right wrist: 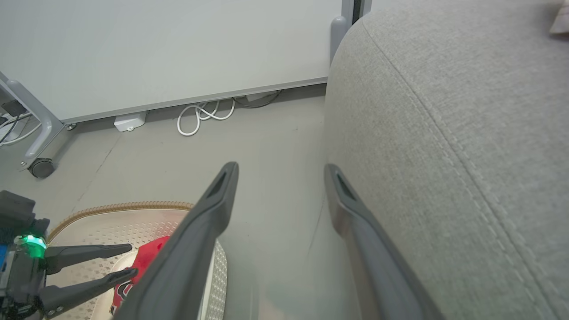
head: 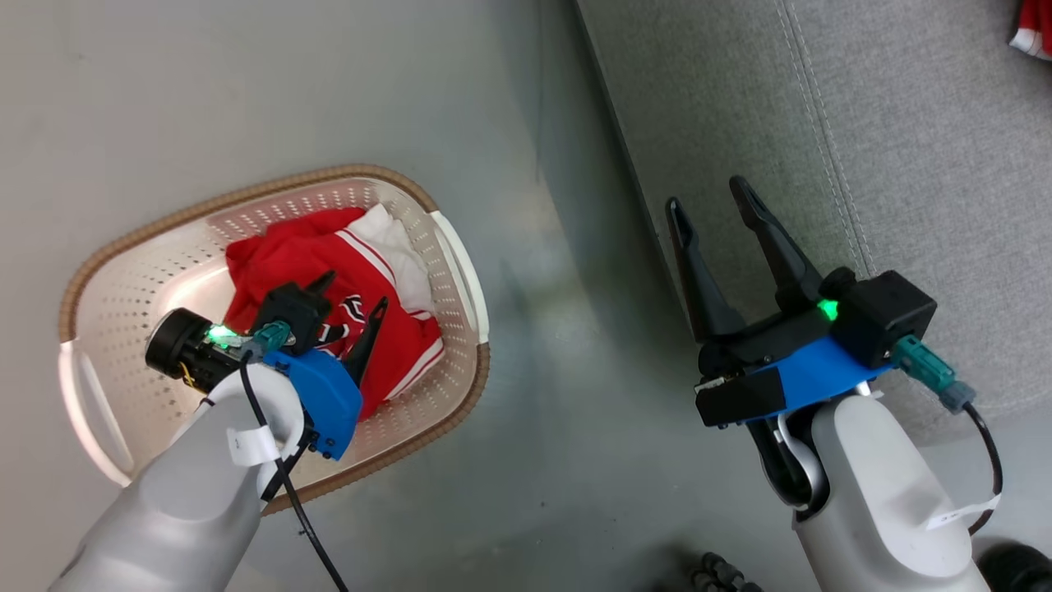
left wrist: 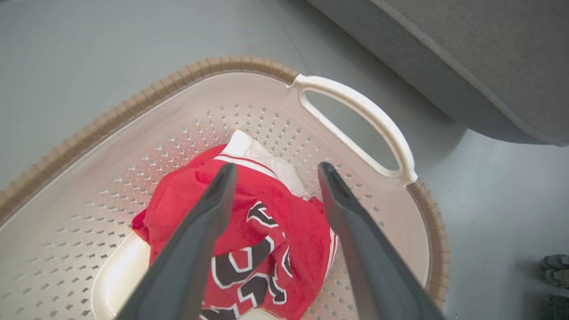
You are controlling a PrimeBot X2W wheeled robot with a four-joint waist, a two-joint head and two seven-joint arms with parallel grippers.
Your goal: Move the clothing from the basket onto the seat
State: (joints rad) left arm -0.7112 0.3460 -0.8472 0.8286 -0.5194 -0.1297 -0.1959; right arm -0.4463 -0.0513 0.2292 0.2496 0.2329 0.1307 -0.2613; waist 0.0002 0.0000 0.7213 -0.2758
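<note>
Over a cream perforated plastic basket (head: 148,279), the left gripper (left wrist: 276,168) is hovering wide open above red fabric clothing (head: 288,247); the right gripper (head: 705,194) is gaping beside the grey upholstered seat (head: 904,164).

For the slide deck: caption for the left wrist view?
Open left gripper poised over red clothing in the perforated basket, beside the grey seat.

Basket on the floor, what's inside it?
A crumpled red garment with white trim and black-and-white lettering lies inside the basket, the open left gripper over it. The cloth hides the basket bottom beneath it, so anything underneath can't be seen.
</note>
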